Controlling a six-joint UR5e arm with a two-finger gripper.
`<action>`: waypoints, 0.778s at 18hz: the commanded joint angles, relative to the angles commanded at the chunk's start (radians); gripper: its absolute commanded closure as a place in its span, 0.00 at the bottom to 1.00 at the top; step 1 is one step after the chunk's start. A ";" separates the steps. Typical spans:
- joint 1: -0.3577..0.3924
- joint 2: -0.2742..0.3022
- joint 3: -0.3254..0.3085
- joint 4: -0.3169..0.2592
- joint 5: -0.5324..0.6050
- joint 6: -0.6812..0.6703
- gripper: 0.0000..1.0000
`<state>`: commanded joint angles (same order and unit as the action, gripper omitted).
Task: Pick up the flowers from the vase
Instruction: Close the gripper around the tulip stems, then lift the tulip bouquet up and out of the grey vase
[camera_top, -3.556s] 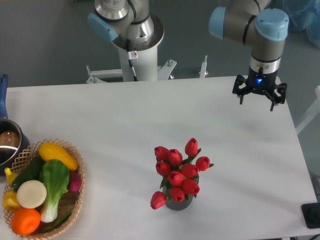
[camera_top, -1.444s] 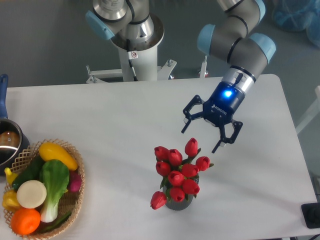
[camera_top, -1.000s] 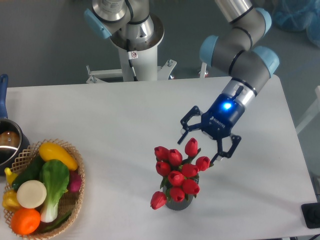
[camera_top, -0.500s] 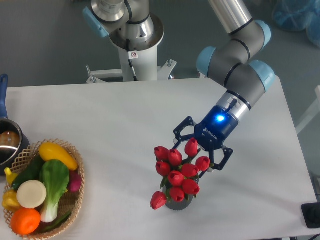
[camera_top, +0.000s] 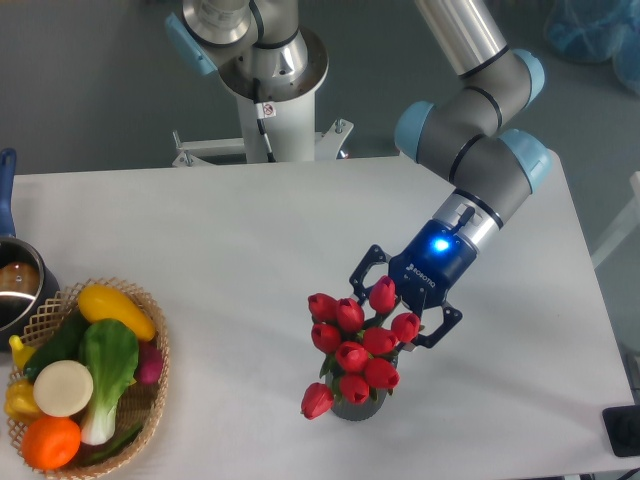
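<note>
The gripper (camera_top: 392, 312) reaches in nearly level at the upper right side of the flowers (camera_top: 356, 345), a bunch of red tulip buds with green stems and leaves that stands in the vase (camera_top: 354, 407) near the front middle of the white table (camera_top: 250, 250). Its jaws are spread wide, with nothing clamped between them: one dark finger (camera_top: 362, 276) shows to the upper left of the topmost bud, the other (camera_top: 440, 330) just to the right of the rightmost bud, and these two buds lie above the fingers, partly hiding them. Whether either finger touches a bud cannot be told. A blue light glows on the gripper's body, and the grey arm with pale blue joint caps (camera_top: 478, 150) reaches down to it from the upper right. Only a small part of the dark vase shows beneath the blooms, and one bud droops out to its lower left. At the left front corner a wicker basket (camera_top: 155, 385) holds vegetables, among them a yellow one, a leafy green one and an orange one. Beside it, at the table's left edge, part of a metal pot (camera_top: 18, 292) with a blue handle is in view
</note>
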<state>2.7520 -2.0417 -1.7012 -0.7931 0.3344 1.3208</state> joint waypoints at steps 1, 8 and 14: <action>0.000 -0.005 0.005 0.000 0.000 0.000 0.71; 0.008 -0.005 0.034 0.000 0.000 -0.008 0.71; 0.015 0.043 0.035 0.000 -0.003 -0.095 0.71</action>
<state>2.7673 -1.9989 -1.6659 -0.7931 0.3313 1.2259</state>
